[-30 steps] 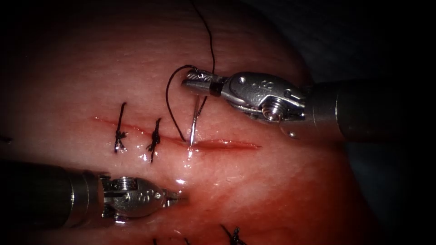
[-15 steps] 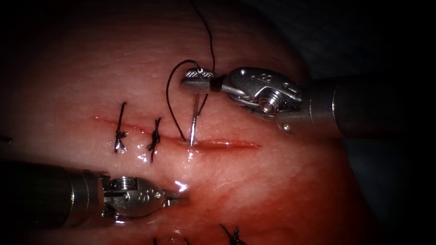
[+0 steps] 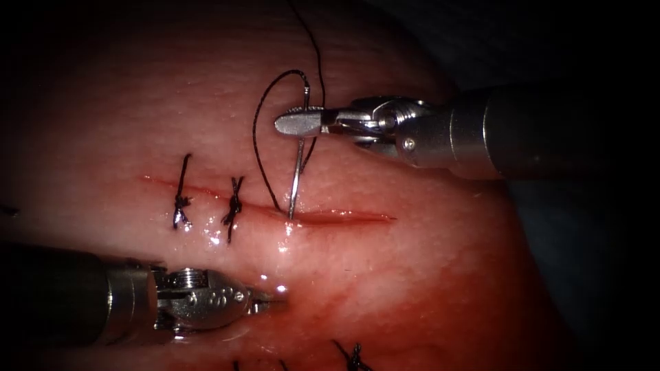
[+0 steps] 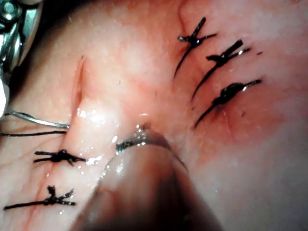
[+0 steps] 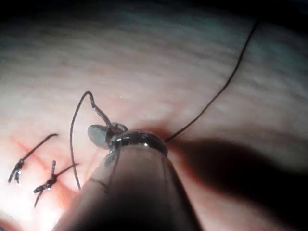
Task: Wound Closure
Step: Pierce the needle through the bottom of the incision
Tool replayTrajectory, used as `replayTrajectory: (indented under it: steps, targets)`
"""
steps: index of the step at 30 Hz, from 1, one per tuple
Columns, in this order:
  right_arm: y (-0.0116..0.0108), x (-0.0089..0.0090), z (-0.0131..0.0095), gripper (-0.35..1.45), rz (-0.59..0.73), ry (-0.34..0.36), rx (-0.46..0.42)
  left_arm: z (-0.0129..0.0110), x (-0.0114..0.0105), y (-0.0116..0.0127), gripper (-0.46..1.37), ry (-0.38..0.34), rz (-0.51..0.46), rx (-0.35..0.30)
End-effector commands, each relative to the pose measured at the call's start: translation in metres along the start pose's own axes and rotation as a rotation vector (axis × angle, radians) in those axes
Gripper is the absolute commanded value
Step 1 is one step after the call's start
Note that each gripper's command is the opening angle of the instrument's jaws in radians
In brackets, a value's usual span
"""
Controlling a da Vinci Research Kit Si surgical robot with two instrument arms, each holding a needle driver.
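**Needle held upright at the cut**

Tissue [image 3: 412,288] is the broadest thing we see, pink and wet with red fluid [image 3: 440,309] pooled toward its lower right. Across it runs the cut [image 3: 344,218], closed at its left end by two knotted stitches [image 3: 234,209]; we see three more stitches [image 4: 219,60] on a nearby stretch of the tissue in the left wrist view.

Next, the right tool [image 3: 297,124] comes in above the cut, and we see its jaws clamped on the needle [image 3: 295,175] near the thread end. The needle stands nearly upright, its point touching the cut's edge just right of the second stitch. We cannot tell how deep it sits.

Below the cut lies the left tool [image 3: 271,300], jaws closed on nothing, resting close to the tissue.

Thread [image 3: 258,148] loops from the needle's tail down to the cut, and a second strand climbs away upward.
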Motion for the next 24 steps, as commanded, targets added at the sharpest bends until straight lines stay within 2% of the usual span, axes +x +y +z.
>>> replayTrajectory:
  steps: [1, 8, 10, 14, 21, 24]
  targets:
    - [0.0001, -0.0002, 0.0002, -0.35, 0.007, -0.008, 0.009, -0.0001, 0.0, 0.0, -0.12, -0.001, 0.002, 0.0]
    - [-0.0001, -0.0012, 0.0017, -0.35, 0.097, -0.042, 0.098, -0.0003, -0.0002, 0.0, -0.09, -0.001, -0.003, -0.001]
    - [0.0, -0.0015, 0.0018, -0.35, 0.158, -0.054, 0.113, -0.0004, -0.0003, 0.0, -0.08, -0.001, -0.002, -0.002]
    - [0.0004, -0.0024, 0.0019, -0.35, 0.221, -0.077, 0.098, -0.0006, -0.0005, 0.0, -0.01, -0.001, 0.0, -0.004]
    - [0.001, -0.0044, 0.0021, -0.35, 0.396, -0.134, 0.088, -0.0007, -0.0006, 0.0, 0.01, 0.0, 0.002, -0.006]
    - [0.0008, -0.0052, 0.002, -0.35, 0.427, -0.16, 0.085, -0.0008, -0.0006, 0.0, 0.02, 0.0, 0.002, -0.006]
